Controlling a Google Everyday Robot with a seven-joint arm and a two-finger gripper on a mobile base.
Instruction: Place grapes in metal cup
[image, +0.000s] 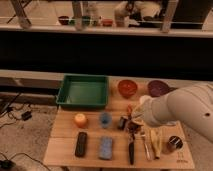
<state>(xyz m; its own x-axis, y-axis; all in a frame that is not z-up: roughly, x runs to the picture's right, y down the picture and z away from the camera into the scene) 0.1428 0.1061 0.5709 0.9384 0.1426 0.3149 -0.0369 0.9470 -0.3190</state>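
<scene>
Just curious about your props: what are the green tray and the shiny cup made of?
Green tray: probably plastic, flat even colour. Metal cup: likely metal, silver-brown sheen. The end effector is at mid-table, near the blue cup.

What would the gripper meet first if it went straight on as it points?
Most likely the grapes, just under the gripper, left of the metal cup; depth is unclear.

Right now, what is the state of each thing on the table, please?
end effector: low over the middle of the table.
grapes: under the end effector, outside the metal cup.
metal cup: near the table's right edge, apart from the grapes.
green tray: empty.
blue cup: upright.
</scene>
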